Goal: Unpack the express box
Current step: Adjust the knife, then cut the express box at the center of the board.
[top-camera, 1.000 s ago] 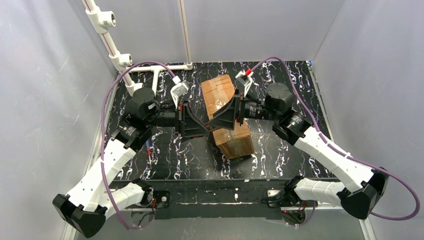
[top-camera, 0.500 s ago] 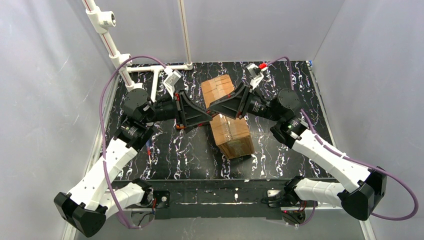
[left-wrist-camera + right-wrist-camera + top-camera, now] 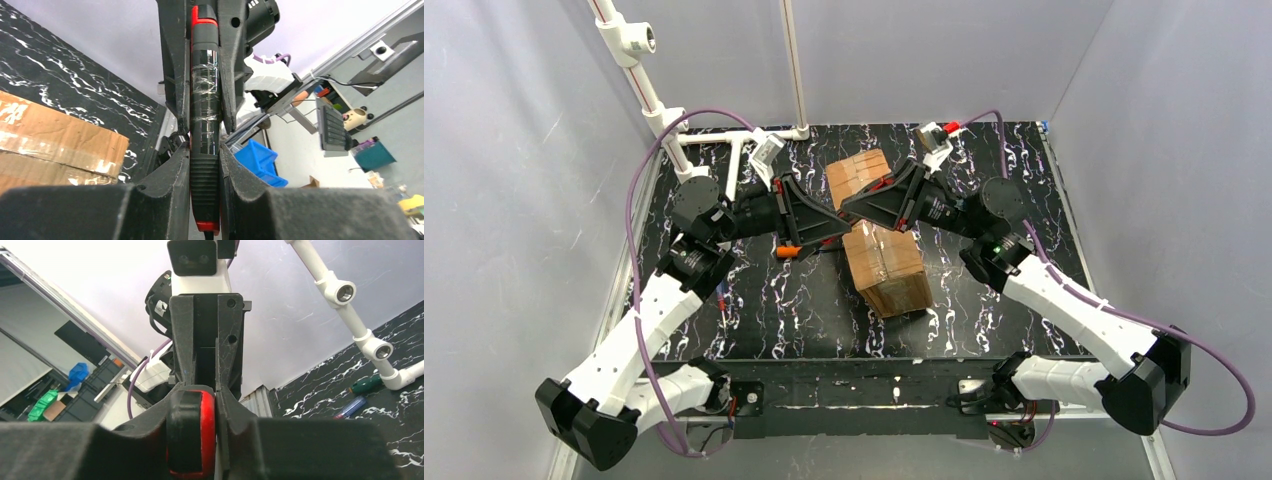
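Observation:
The express box (image 3: 886,265), a brown taped carton, lies on the black marbled table (image 3: 984,320), partly hidden under both grippers; its edge shows in the left wrist view (image 3: 55,145). My left gripper (image 3: 827,224) (image 3: 205,155) is shut on a black-and-red tool (image 3: 205,100) wrapped in clear tape. My right gripper (image 3: 852,207) (image 3: 202,400) faces it tip to tip and is shut on the tool's other, red-sided end (image 3: 192,432). The tool bridges the two grippers above the box's middle.
A white pipe frame (image 3: 724,140) (image 3: 350,305) stands at the back left. Small screwdrivers lie on the table near the left arm (image 3: 722,297) (image 3: 367,384). Grey walls enclose the table on three sides.
My right gripper's jaws have stayed shut on the tool's end. Both grippers have shifted toward the back of the table, still meeting over the box.

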`<action>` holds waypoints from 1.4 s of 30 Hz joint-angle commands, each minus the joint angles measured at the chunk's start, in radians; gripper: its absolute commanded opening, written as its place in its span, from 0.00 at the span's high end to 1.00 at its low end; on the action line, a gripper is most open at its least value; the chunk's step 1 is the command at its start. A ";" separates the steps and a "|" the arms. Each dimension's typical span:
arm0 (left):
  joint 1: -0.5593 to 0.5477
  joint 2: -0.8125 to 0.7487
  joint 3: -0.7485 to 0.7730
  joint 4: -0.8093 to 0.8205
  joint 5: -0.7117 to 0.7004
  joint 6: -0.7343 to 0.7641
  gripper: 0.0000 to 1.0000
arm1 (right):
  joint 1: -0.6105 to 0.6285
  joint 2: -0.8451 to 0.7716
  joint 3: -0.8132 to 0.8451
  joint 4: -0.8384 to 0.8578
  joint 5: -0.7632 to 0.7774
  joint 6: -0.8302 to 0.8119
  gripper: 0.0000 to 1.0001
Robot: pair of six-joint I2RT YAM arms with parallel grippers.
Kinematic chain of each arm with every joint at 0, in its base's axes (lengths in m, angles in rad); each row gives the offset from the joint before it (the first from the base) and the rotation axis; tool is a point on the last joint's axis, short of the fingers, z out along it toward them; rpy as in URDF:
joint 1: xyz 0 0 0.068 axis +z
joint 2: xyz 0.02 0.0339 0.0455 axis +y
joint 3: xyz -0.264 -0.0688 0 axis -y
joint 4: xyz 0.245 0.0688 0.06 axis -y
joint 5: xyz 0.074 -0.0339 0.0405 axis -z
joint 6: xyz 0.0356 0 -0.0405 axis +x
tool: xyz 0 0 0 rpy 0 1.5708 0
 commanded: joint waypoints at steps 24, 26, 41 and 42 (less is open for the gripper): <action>0.127 -0.064 -0.037 -0.602 -0.448 -0.030 0.19 | 0.009 0.074 0.428 -0.728 0.853 -0.733 0.99; 0.096 -0.034 -0.043 -0.592 -0.527 -0.057 0.20 | 0.027 0.125 0.474 -0.711 0.880 -0.782 0.99; -0.067 0.234 -0.045 -0.408 -0.781 -0.081 0.22 | 0.106 0.331 0.610 -0.663 0.989 -1.000 0.99; -0.067 0.246 -0.054 -0.381 -0.766 -0.088 0.24 | 0.106 0.338 0.613 -0.661 0.986 -1.000 0.99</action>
